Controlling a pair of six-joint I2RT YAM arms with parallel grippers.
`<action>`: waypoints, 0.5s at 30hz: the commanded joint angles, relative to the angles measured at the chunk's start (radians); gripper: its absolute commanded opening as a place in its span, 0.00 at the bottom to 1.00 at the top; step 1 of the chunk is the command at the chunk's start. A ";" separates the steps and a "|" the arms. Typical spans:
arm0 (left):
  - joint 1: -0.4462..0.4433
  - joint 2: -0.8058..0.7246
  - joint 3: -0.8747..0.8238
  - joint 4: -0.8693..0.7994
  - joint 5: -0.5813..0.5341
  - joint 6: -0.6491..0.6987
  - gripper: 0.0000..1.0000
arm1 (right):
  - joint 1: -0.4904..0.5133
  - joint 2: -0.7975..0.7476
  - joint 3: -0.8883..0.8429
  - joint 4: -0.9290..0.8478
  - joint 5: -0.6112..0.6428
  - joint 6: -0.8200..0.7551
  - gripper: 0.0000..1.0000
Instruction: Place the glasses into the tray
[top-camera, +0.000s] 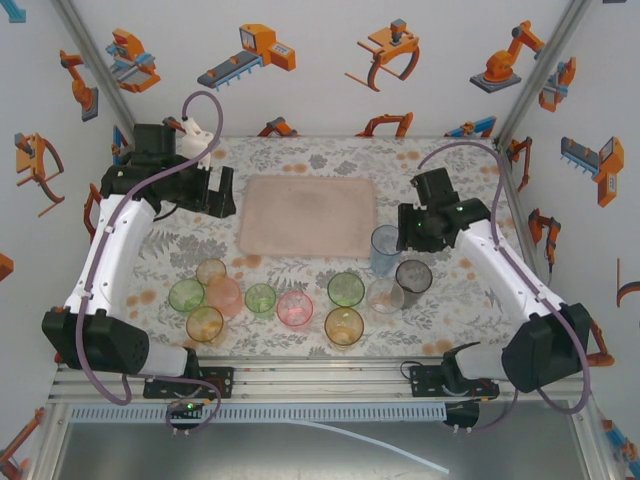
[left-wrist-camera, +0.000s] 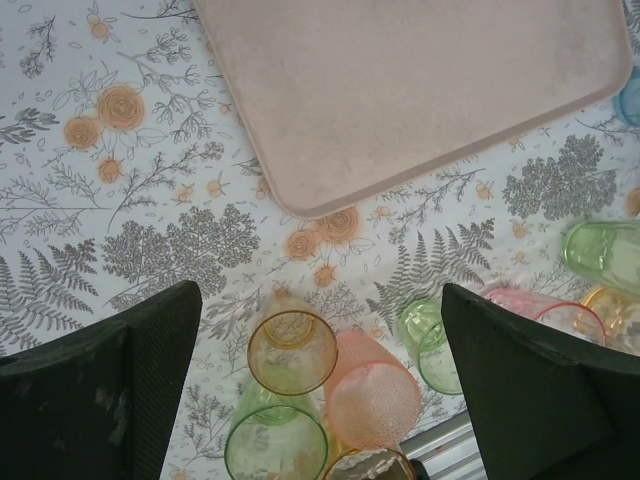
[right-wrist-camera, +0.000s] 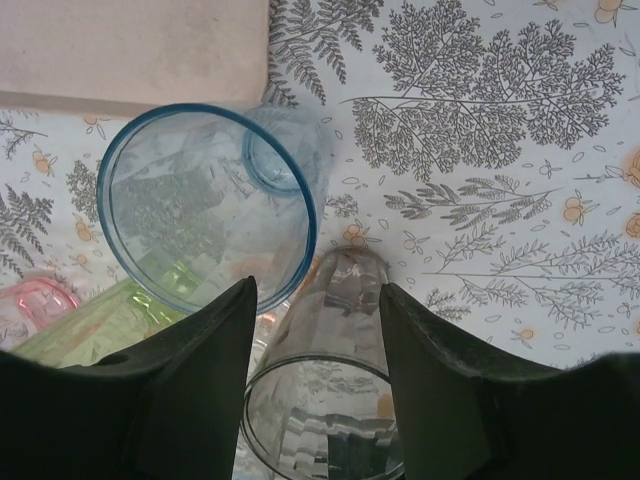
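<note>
The pale pink tray (top-camera: 310, 215) lies at the back centre of the table, with no glass on it. The glasses stand in a loose row in front of it, from a green one (top-camera: 186, 295) on the left to a smoky grey one (top-camera: 413, 275) on the right. My right gripper (top-camera: 408, 240) hovers behind the grey glass (right-wrist-camera: 335, 330); its fingers (right-wrist-camera: 225, 340) frame the glass on both sides, partly closed, and no contact shows. A pale blue glass (right-wrist-camera: 200, 210) stands just left of it. My left gripper (top-camera: 215, 190) hangs wide open and holds nothing beside the tray's left edge.
Well in front of the left gripper (left-wrist-camera: 320, 290) stand an amber glass (left-wrist-camera: 292, 350), an orange-pink one (left-wrist-camera: 372, 390) and a green one (left-wrist-camera: 275, 440). A clear glass (top-camera: 385, 295) stands close in front of the grey one. White walls close off the back and both sides.
</note>
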 joint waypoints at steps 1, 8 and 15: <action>-0.003 -0.028 0.019 -0.022 0.025 -0.018 0.97 | 0.009 0.027 -0.005 0.031 0.021 0.021 0.48; -0.005 -0.029 0.012 -0.021 0.026 -0.018 0.97 | 0.009 0.077 0.012 0.035 0.057 0.024 0.39; -0.006 -0.028 0.013 -0.021 0.034 -0.025 0.97 | 0.009 0.113 0.034 0.018 0.089 0.018 0.34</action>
